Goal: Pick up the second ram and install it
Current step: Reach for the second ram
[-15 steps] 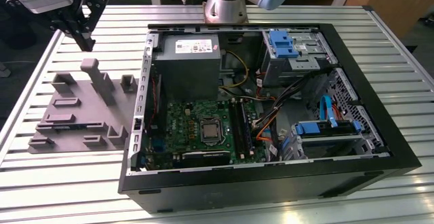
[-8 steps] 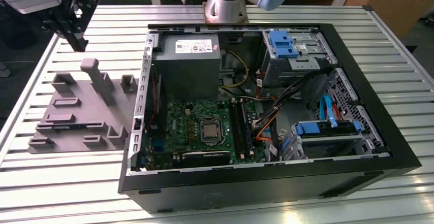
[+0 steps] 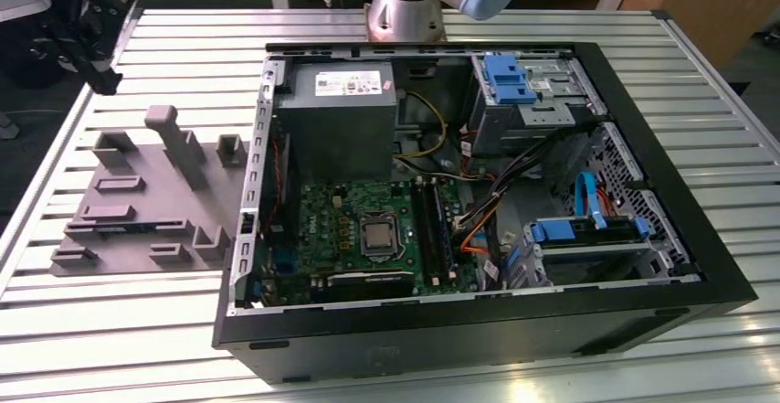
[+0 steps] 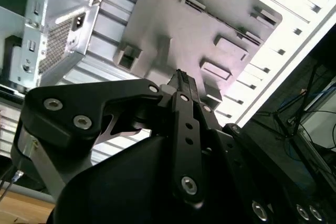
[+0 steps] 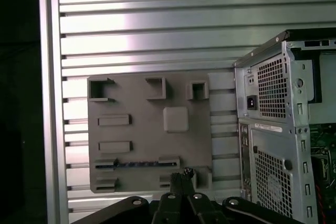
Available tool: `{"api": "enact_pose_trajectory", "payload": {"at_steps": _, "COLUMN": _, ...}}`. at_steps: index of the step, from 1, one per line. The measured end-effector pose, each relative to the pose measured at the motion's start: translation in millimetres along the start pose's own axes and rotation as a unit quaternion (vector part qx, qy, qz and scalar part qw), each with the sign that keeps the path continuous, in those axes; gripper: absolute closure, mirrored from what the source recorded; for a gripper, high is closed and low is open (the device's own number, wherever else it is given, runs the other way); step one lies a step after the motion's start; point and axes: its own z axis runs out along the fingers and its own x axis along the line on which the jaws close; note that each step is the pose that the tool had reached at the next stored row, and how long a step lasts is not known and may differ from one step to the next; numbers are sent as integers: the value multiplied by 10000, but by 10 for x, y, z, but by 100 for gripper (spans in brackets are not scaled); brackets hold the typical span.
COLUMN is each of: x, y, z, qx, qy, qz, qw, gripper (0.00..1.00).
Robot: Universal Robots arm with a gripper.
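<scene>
The second ram (image 5: 137,164) is a thin dark stick with blue marks, standing on its long edge in two holders on the grey fixture block (image 5: 149,135). In the exterior view the ram (image 3: 122,228) shows as a dark-blue strip near the fixture's front on the exterior view's left. My gripper (image 5: 185,173) hangs well above the fixture, its tips close beside the ram's one end in the first wrist view. In the second wrist view the gripper (image 4: 181,76) has its black fingers pressed together with nothing between them. The motherboard's long black slots (image 3: 432,229) lie inside the open case.
The open black computer case (image 3: 488,330) stands on the slatted metal table (image 3: 146,348), to the exterior view's right of the fixture. It holds a grey power supply (image 3: 335,115), blue drive brackets (image 3: 512,79) and loose cables. Upright posts (image 3: 183,147) rise from the fixture.
</scene>
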Motion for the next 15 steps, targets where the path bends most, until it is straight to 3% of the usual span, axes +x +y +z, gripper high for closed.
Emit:
{"api": "enact_pose_trajectory", "payload": {"at_steps": 10, "x": 444, "y": -47, "z": -5, "qx": 0, "qy": 0, "qz": 1, "qw": 10000, "gripper": 89}}
{"api": "enact_pose_trajectory", "payload": {"at_steps": 15, "x": 465, "y": -48, "z": -5, "qx": 0, "qy": -1, "qz": 0, "qw": 10000, "gripper": 89}}
